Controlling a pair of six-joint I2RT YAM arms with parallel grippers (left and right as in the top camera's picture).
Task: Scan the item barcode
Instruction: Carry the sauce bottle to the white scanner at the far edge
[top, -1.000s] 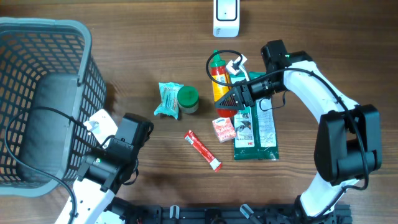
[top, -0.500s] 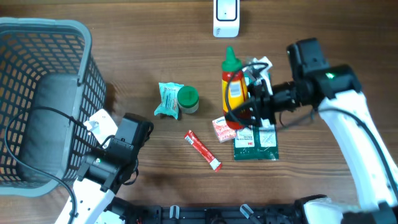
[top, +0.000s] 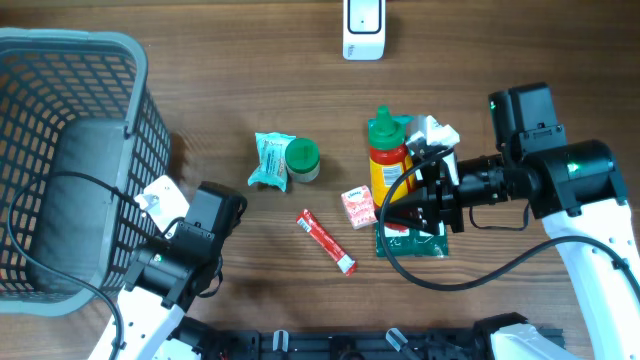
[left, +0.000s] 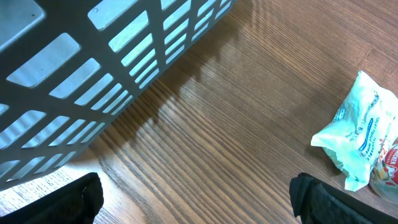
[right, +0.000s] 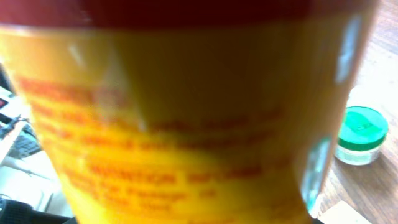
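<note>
The right arm's fingers (top: 414, 203), about half closed, grip the lower body of a red-and-yellow plastic squeeze bottle with a green cap (top: 386, 160), to the right of centre, well above the wooden surface (top: 500, 60); the cap points toward the far edge, where the white box-shaped scanner (top: 363, 28) stands well apart, so the bottle seems to be on its way there; its yellow label fills the right wrist view, but the blur shows no barcode; a crumpled teal packet (top: 267, 160), a small green-lidded jar (top: 301, 157), a small pink box (top: 358, 206), a thin red sachet (top: 326, 241) and a flat green-and-white pouch (top: 410, 240) lie nearby, apparently waiting; the left arm's fingers (left: 74, 199) hang wide open and empty beside the grey plastic slatted basket (top: 130, 60), probably kept clear of the work.
</note>
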